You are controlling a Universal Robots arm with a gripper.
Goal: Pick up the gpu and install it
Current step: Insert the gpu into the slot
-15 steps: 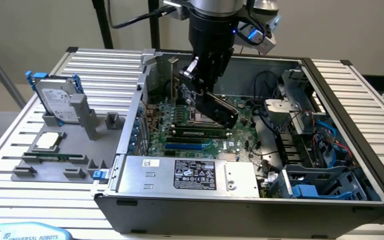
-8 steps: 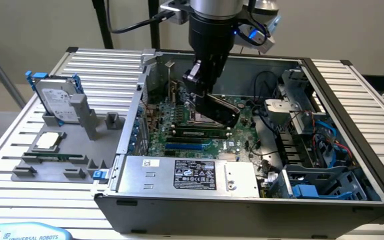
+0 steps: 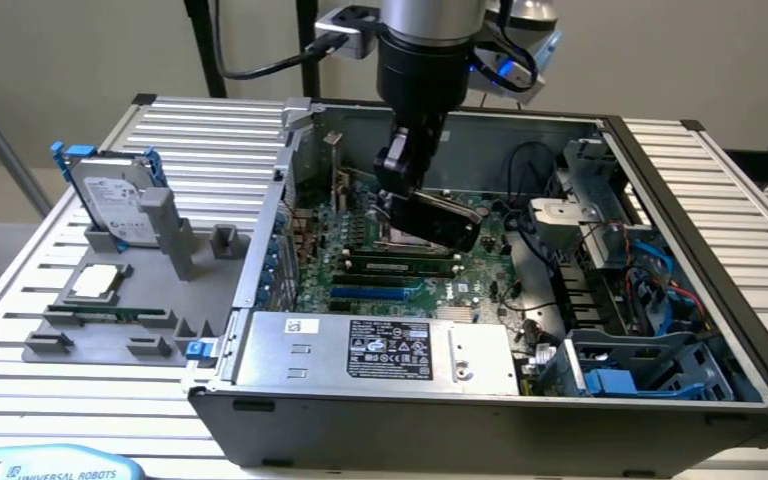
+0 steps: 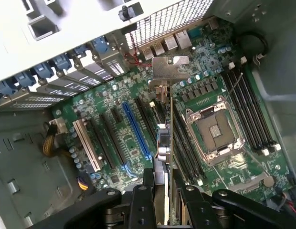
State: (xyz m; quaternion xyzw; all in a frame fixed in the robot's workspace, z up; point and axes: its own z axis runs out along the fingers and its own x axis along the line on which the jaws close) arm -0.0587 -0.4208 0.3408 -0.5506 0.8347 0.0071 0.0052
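My gripper [image 3: 404, 192] hangs inside the open computer case [image 3: 704, 260], shut on the gpu [image 3: 440, 222]. The card is held tilted, dark side showing, a little above the green motherboard [image 3: 324, 280]. In the wrist view the gpu [image 4: 170, 124] is edge-on between my black fingers [image 4: 148, 188]. Its silver bracket [image 4: 170, 67] points toward the case's rear slot covers [image 4: 67, 71]. The card hovers between the blue expansion slot [image 4: 136, 131] and the CPU socket [image 4: 215, 131], apart from the board.
A silver hard drive in a blue frame [image 3: 111, 195] and a chip [image 3: 97, 282] rest on a grey fixture at the exterior view's left. The power supply [image 3: 384, 350] lies along the case's near side. Cables [image 3: 651, 270] and drive cages crowd the right.
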